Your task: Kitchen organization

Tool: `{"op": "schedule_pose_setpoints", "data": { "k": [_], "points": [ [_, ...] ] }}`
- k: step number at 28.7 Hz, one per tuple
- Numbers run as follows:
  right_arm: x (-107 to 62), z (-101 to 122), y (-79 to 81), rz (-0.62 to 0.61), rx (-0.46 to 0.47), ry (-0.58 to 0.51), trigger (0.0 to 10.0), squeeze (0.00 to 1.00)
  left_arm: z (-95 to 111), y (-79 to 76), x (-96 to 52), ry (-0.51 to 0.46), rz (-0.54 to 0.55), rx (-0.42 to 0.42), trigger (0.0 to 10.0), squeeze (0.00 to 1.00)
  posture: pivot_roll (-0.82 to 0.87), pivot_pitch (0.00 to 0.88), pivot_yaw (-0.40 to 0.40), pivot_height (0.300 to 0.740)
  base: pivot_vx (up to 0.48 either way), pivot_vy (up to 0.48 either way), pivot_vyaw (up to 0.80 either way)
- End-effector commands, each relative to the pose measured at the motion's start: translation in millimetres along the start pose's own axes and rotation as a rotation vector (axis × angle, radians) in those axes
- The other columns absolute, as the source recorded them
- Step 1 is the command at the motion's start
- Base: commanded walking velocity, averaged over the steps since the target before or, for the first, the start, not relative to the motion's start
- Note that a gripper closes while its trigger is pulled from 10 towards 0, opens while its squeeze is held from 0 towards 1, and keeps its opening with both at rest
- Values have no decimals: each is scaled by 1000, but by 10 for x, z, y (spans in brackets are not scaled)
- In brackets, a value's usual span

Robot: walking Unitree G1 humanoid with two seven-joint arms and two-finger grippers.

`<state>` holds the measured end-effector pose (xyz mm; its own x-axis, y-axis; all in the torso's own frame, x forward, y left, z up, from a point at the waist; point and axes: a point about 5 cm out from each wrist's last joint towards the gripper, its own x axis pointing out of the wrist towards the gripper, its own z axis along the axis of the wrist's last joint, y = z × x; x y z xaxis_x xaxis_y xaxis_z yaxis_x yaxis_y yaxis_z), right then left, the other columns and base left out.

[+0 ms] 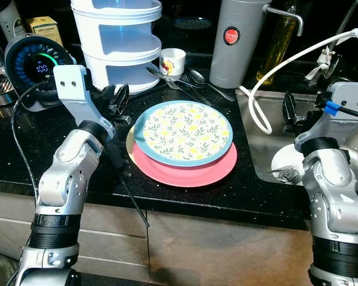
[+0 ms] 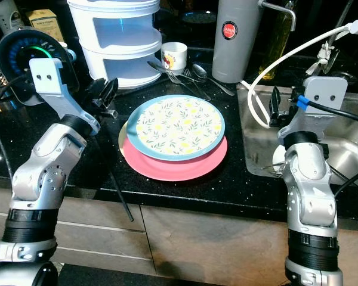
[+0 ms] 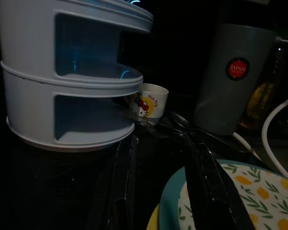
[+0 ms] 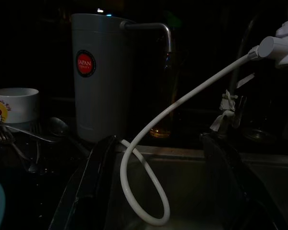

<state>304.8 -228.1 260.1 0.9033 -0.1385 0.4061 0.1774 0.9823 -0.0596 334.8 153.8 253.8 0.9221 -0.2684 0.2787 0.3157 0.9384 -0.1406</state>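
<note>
Three stacked plates (image 1: 182, 134) on counter (image 1: 59, 155); one cup (image 1: 172, 61); left gripper (image 1: 117, 101) fingers apart beside stack; right gripper (image 1: 288, 111) fingers apart over sink (image 1: 259, 173).

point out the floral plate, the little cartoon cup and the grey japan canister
floral plate (image 1: 182, 131), left eye view, middle of its patterned face
cartoon cup (image 1: 172, 61), left eye view, its side wall
grey canister (image 1: 232, 44), left eye view, body near the red label

Plates (image 1: 183, 132) stacked on counter (image 1: 24, 149); sink (image 1: 268, 137) right; cutlery (image 1: 191, 83), possibly forks, behind.
</note>
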Motion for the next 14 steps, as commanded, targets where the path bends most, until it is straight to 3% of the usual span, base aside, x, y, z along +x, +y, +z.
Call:
{"op": "schedule_pose_setpoints", "data": {
  "k": [1,14],
  "points": [
    [-8,-30,-40,-15,-3,16,10000,0,-17,-27,11,12,-10,27,10000,0,15,27,-3,740,0,0,0],
    [-18,-25,-42,-20,-4,16,10000,0,-7,-68,33,6,-34,58,10000,0,11,30,0,740,0,0,0]
  ]
}}
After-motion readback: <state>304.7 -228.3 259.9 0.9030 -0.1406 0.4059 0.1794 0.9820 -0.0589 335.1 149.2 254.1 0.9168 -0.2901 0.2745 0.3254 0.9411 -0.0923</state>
